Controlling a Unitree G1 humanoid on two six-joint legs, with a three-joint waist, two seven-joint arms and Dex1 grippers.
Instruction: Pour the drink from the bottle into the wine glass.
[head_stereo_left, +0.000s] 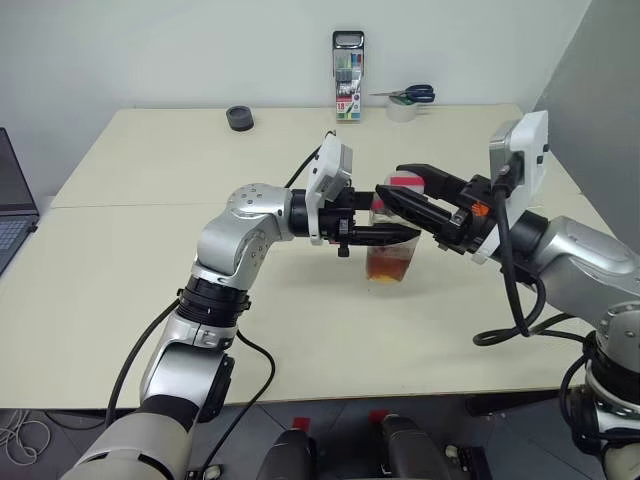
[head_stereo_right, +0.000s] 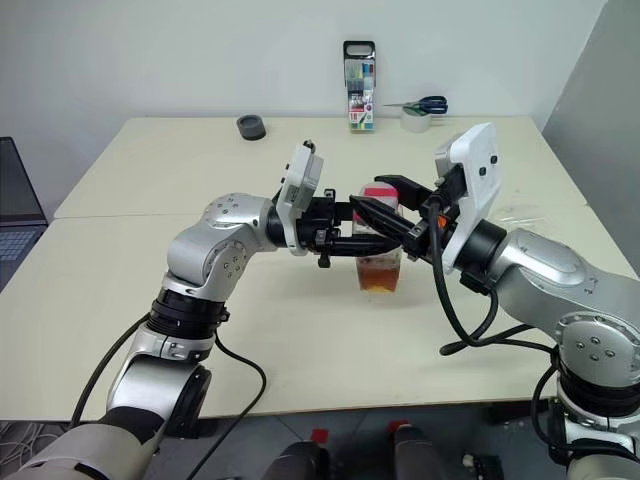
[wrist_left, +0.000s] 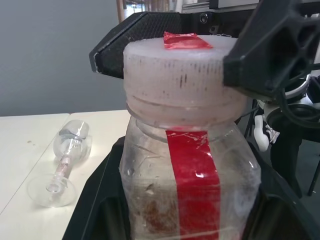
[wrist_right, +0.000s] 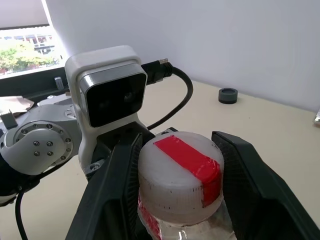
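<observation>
The left gripper reaches in level from the robot's left and is clamped on the body of the bottle, one black finger on each side of it. The bottle is held upright in the air above the middle of the desk, slightly toward its right edge. The drink, reddish-brown, fills the lower part of the bottle. A strip of red tape runs up the bottle's side and across the top of the white cap.

The right gripper comes in level from the robot's right at cap height. Its two fingers flank the cap; in the left wrist view they appear to press on its sides, in the right wrist view contact cannot be confirmed.

The wine glass lies on its side on the desk, near its right edge and well apart from the bottle.

Along the far edge of the desk: a marker pack standing upright, a roll of tape with scissors on top, and a dark tape roll. A laptop sits beyond the left edge.
</observation>
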